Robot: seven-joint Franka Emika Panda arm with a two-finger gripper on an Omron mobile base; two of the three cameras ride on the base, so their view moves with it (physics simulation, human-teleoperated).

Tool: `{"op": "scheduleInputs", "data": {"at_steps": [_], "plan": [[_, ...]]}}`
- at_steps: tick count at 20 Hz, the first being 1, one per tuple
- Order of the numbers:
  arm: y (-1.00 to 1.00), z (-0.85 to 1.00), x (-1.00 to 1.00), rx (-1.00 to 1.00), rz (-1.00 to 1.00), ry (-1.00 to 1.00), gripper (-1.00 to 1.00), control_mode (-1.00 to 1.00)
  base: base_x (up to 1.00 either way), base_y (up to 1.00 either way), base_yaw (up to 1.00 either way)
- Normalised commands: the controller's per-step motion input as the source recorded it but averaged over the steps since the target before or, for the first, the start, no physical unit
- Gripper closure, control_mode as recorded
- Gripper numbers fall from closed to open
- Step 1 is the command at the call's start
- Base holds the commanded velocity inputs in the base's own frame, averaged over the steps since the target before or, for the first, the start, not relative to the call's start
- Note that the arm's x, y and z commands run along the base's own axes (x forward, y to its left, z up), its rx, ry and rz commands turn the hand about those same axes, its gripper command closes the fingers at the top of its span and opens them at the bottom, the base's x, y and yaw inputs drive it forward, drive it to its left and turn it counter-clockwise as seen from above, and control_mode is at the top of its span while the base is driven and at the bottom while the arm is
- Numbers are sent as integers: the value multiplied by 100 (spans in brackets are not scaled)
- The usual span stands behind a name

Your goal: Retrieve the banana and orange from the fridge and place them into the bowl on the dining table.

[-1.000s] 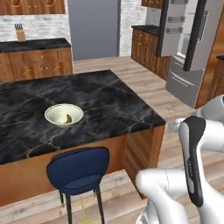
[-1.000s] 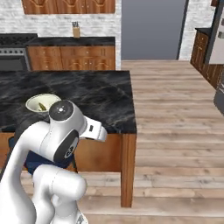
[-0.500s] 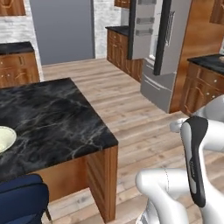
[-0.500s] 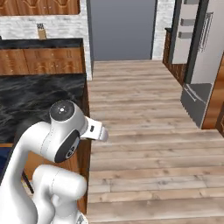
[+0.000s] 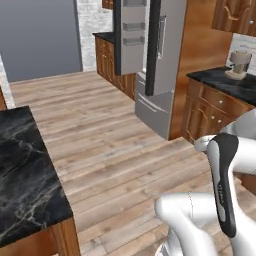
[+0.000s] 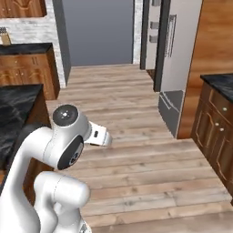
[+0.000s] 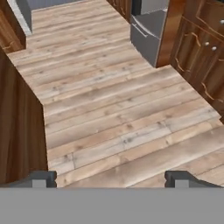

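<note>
The tall grey fridge (image 5: pixel 162 55) stands ahead to the right, its left door (image 5: pixel 131 35) swung open with door shelves showing; it is also in the right base view (image 6: pixel 175 63), and its lower drawers (image 7: pixel 146 33) reach into the hand view. A corner of the black marble dining table (image 5: pixel 22 185) lies at the left (image 6: pixel 13 107). My gripper (image 7: pixel 111 179) hangs open over the wooden floor, its fingertips (image 7: pixel 43 178) wide apart with nothing between them. The banana, the orange and the bowl are out of view.
A black counter (image 5: pixel 227 82) with a small appliance (image 5: pixel 239 64) and wooden cabinets flanks the fridge on the right. A knife block (image 6: pixel 3 36) stands on the back counter. Bare plank floor (image 5: pixel 110 145) stretches between table and fridge.
The whole picture has swung as the base turned right: the table and bowl slid off to the left and the fridge came toward the middle. The gripper stayed open.
</note>
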Motion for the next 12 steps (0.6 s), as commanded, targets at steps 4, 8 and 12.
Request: {"op": "scheduleInputs", "data": {"at_steps": [4,8,12], "plan": [[0,0,0,0,0,0,-100,100,100,0,-17],[0,0,0,0,0,0,-100,100,100,12,12],[0,0,0,0,0,0,-100,100,100,1,50]]}}
